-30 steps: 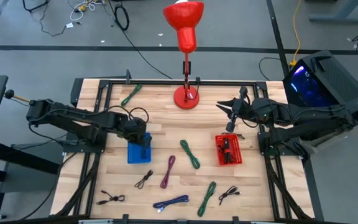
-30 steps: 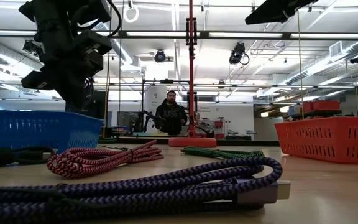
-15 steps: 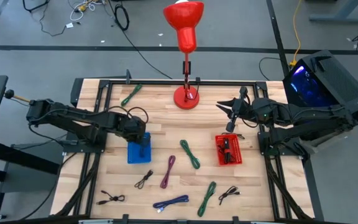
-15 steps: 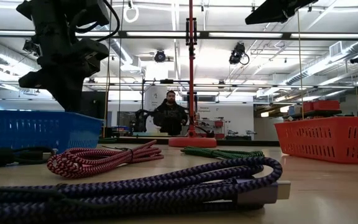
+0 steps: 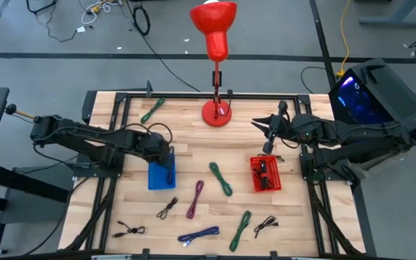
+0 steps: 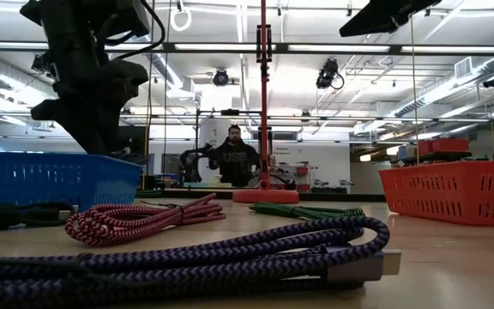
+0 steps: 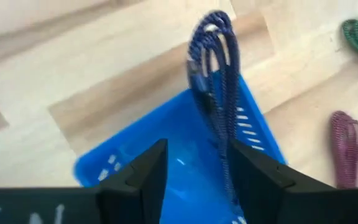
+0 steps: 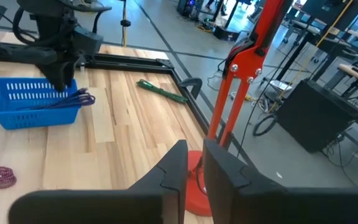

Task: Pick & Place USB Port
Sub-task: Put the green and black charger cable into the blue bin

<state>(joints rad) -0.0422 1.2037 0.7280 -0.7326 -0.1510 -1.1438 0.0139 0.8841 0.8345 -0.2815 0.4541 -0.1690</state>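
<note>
Left gripper (image 7: 194, 171) jaws spread, released, over blue basket (image 5: 162, 173) left of frame centre; blue cable (image 7: 216, 74) draped over its rim. Cable is light, floppy: grab mid-bundle. Right gripper (image 8: 194, 165) nearly clenched, empty, upper right

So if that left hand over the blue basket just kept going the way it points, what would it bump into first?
Probably the blue-and-black braided cable draped over the rim of the blue plastic basket, directly ahead of the open left hand; the basket lies just beyond, though depth is hard to judge.
</note>
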